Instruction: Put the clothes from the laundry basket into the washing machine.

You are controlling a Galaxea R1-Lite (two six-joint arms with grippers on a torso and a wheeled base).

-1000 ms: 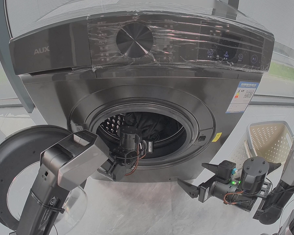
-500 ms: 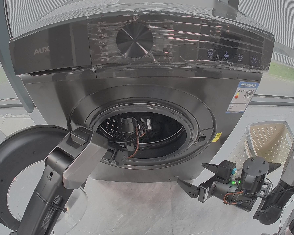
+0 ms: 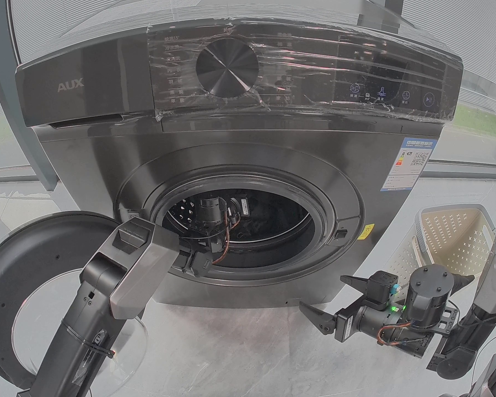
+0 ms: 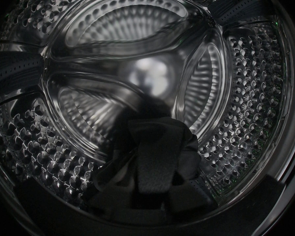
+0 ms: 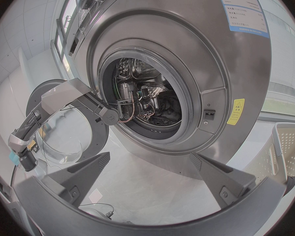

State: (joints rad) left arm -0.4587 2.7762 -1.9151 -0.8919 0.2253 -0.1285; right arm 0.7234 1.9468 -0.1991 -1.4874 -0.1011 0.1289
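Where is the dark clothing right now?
The crumpled dark cloth garment lies on the bottom of the dimpled steel drum inside the dark grey front-loading washing machine, behind its round door opening in the middle of the head view.

Dark clothes (image 4: 157, 158) heaped low in open washing machine (image 3: 259, 150); pale perforated laundry basket (image 3: 457, 238) just beside

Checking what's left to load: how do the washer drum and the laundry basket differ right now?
The drum is shiny metal, set inside the washing machine and opening to the front. The basket is pale plastic, stands on the floor at the machine's right and opens upward. The drum holds dark clothes, while the part of the basket in view shows none. Both have perforated walls.
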